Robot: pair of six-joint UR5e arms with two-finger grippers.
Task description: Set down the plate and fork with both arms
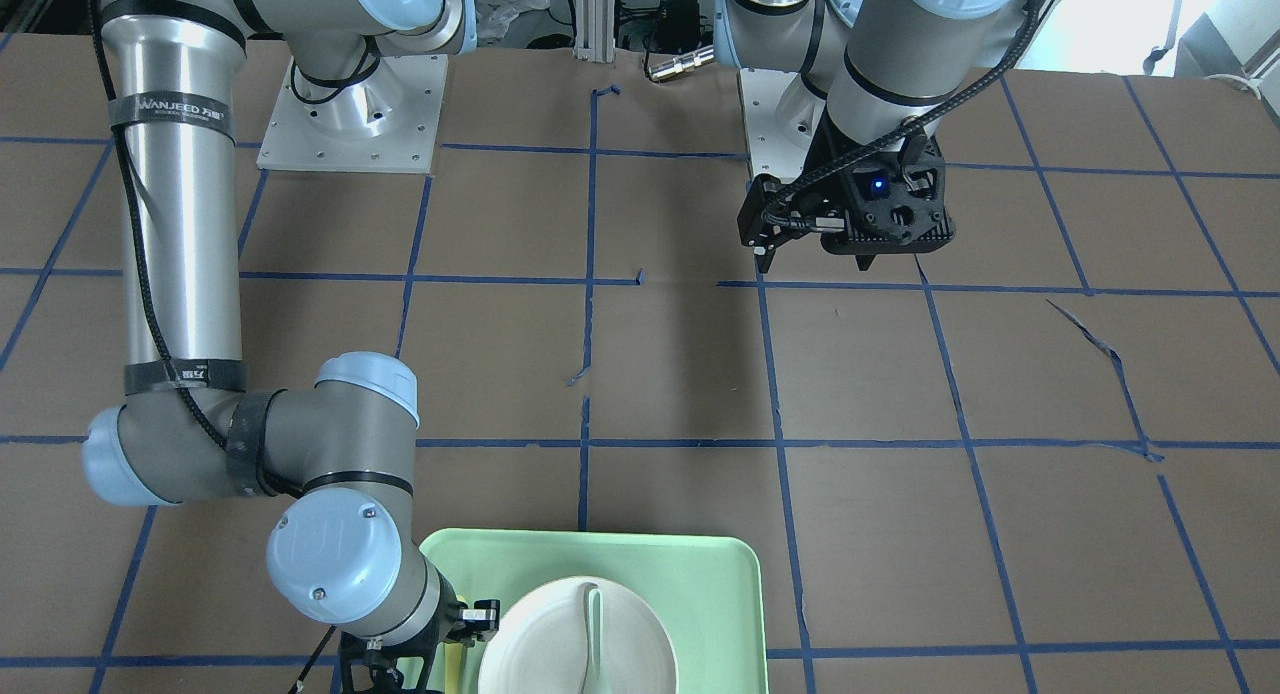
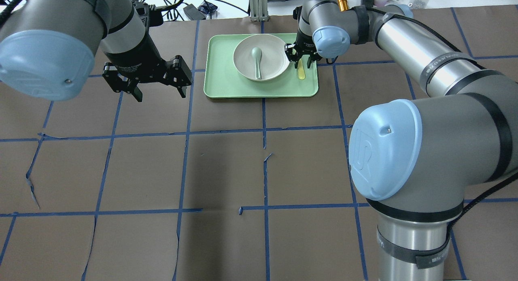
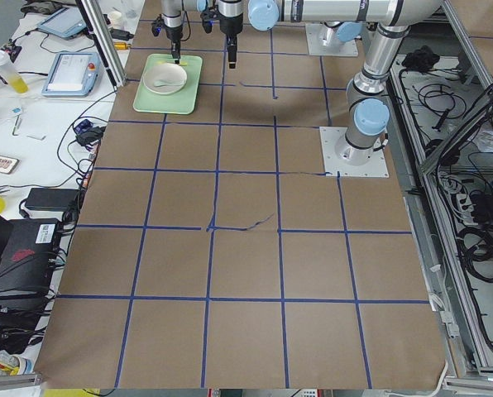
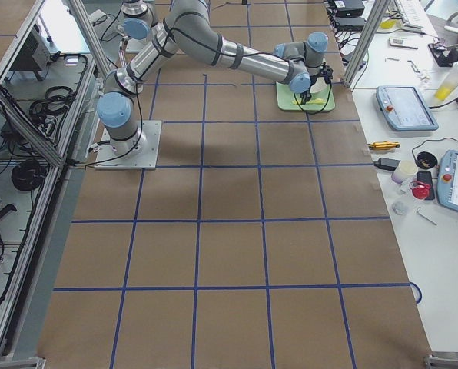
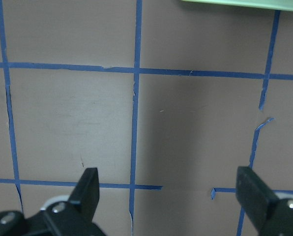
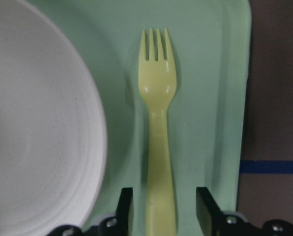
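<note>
The off-white plate (image 2: 275, 54) sits on the mint-green tray (image 2: 226, 84) with a pale grey-green spoon (image 2: 257, 61) lying in it. The yellow fork (image 6: 159, 113) lies flat on the tray right beside the plate (image 6: 38, 137), tines pointing away from my wrist; it also shows in the overhead view (image 2: 302, 73). My right gripper (image 6: 163, 209) is low over the fork, open, with one finger on each side of the handle and a gap on both sides. My left gripper (image 2: 161, 95) is open and empty, held above the bare table left of the tray.
The tray (image 1: 700, 584) stands at the table's far edge from the robot, centre. The brown table (image 2: 226, 167) carries a blue tape grid with some torn strips (image 1: 1090, 339). The tray's raised rim (image 6: 245, 98) runs close beside the fork.
</note>
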